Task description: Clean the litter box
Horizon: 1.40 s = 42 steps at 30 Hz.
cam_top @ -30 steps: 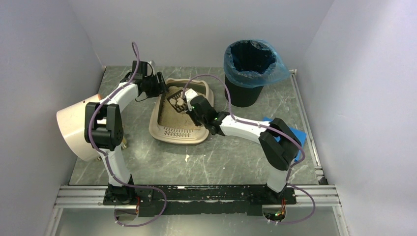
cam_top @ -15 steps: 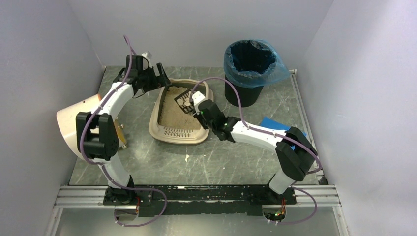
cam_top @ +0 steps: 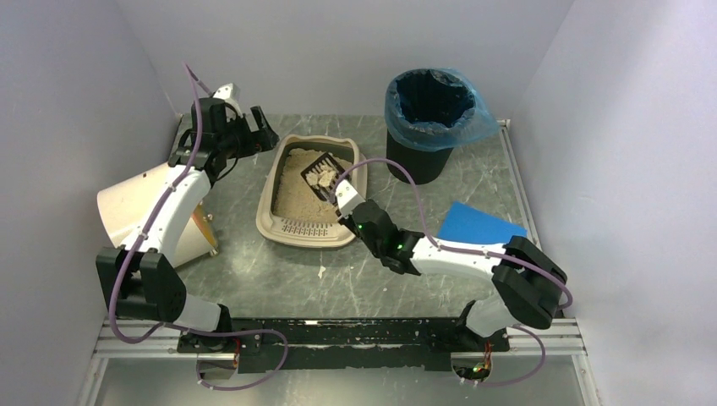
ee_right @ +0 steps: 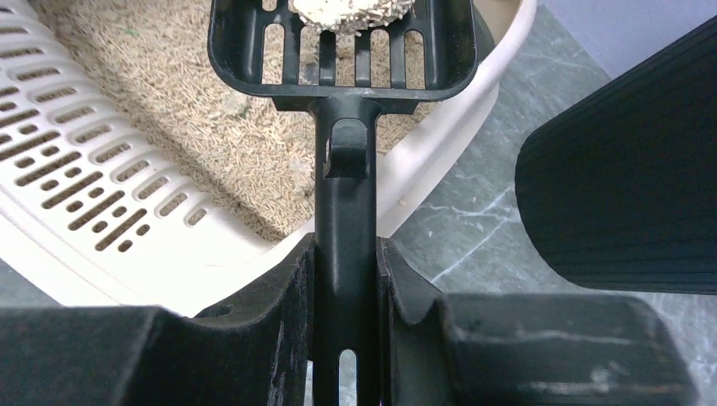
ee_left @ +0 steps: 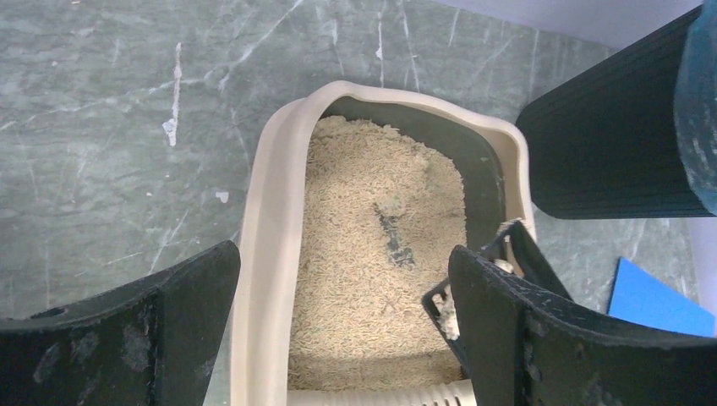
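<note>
The beige litter box sits mid-table with tan litter and its slotted grate lip at the near end. My right gripper is shut on the handle of a black slotted scoop, held over the box's right side with a pale clump in it. In the right wrist view the scoop handle is clamped between the fingers, the clump lies in the scoop head, and the grate is at left. My left gripper is open and empty, beyond the box's far left corner. It looks down on the box rim.
A black bin with a blue liner stands at the back right, close to the box; it also shows in the wrist views. A cream drum lies at the left. A blue sheet lies at the right. A litter crumb lies on the table.
My left gripper has left the box's far left rim and moved up and left. My right arm has drawn back toward the near side, carrying the scoop with the clump rightward.
</note>
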Motion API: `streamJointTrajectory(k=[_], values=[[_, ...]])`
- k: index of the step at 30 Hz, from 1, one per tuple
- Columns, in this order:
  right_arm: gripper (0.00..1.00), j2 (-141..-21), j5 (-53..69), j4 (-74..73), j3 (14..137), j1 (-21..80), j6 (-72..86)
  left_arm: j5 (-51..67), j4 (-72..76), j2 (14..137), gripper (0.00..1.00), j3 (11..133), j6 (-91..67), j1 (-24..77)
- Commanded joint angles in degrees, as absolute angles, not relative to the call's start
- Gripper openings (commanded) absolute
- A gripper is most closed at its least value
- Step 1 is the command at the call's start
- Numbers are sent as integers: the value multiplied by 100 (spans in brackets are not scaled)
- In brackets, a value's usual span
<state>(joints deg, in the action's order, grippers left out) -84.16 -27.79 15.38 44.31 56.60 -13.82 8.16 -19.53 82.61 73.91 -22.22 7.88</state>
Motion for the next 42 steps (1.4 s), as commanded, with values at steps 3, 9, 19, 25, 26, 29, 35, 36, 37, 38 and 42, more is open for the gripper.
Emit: streamJointTrajectory(k=[3, 9, 19, 25, 26, 29, 35, 36, 37, 38, 42], values=[[0, -8226, -2185, 2463, 4409, 5647, -693, 573, -2046, 8275, 98, 7234, -1923, 817], [0, -8017, -1177, 2697, 4208, 5256, 501, 399, -1971, 8123, 98, 6935, -1914, 817], [0, -7899, 199, 2905, 3983, 4674, 1618, 403, -2190, 7941, 98, 7229, -2223, 817], [0, -7849, 586, 2938, 3900, 4504, 1890, 738, -2179, 7901, 98, 7296, -2235, 817], [0, -7857, 663, 2974, 3880, 4463, 1930, 766, -2160, 7882, 98, 7269, -2218, 817], [0, -7891, 662, 2908, 3893, 4444, 1870, 870, -2170, 7832, 98, 7226, -2206, 817], [0, -8124, -69, 1549, 4588, 4459, 1141, 1027, -2169, 7584, 100, 6957, -2231, 817], [0, -8140, -625, 1301, 4732, 4591, 795, 1010, -2159, 7531, 99, 6899, -2198, 817], [0, -8097, -1197, 1204, 4788, 4781, 359, 986, -2169, 7505, 100, 6878, -2185, 817], [0, -8042, -1610, 1179, 4802, 4927, -5, 962, -2211, 7502, 100, 6885, -2169, 817], [0, -7928, -2132, 1008, 4940, 4998, -618, 750, -2282, 7505, 100, 6948, -2180, 817]])
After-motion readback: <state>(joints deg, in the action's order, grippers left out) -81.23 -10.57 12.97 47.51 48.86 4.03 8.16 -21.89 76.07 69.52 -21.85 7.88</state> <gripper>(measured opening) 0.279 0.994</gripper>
